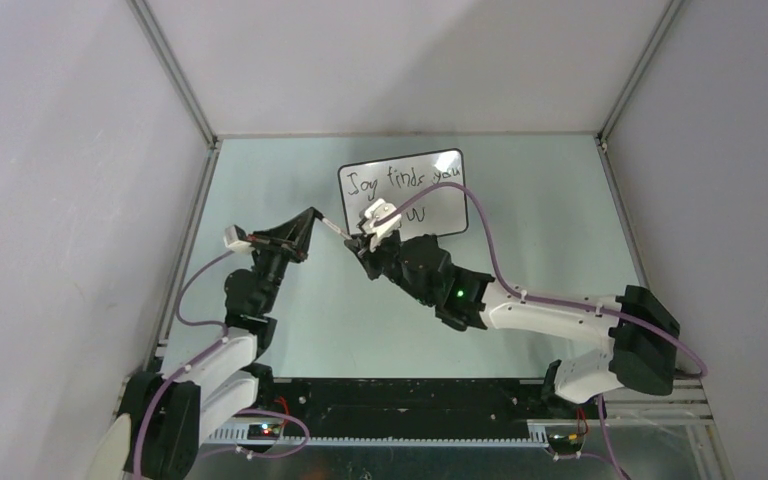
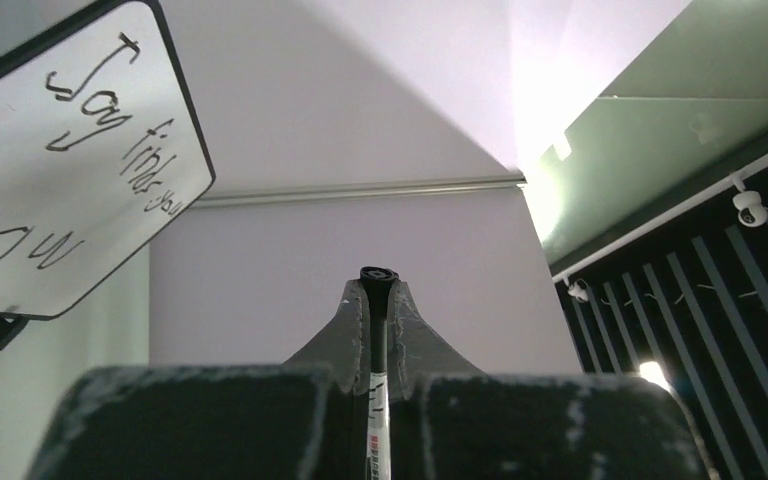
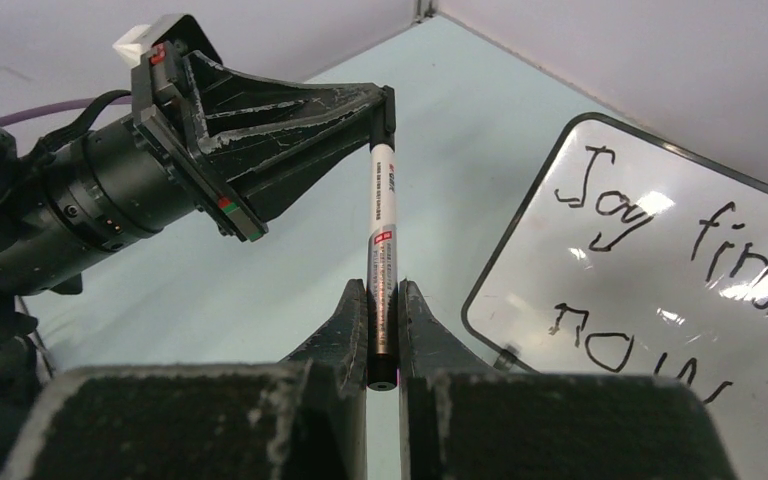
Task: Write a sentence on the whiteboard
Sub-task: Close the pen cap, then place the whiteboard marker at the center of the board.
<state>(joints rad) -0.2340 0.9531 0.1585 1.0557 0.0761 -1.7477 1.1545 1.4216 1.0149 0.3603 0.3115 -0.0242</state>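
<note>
Whiteboard (image 1: 430, 180) stands toward the far edge of the table (image 1: 320, 330), with the surface stretching nearside. Left gripper (image 1: 312, 214) and right gripper (image 1: 360, 244) each clamp one marker pen (image 3: 383, 220) end, just before it.

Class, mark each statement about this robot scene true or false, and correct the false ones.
1. The marker pen is gripped near one end by the left gripper and near the other by the right gripper. True.
2. The sentence on the whiteboard runs over two lines. True.
3. The pen is pressed against the board. False: it is held in the air, clear of the board.
4. The left gripper is open. False: it is shut on the pen.
5. The board has a red frame. False: the frame is black.
</note>
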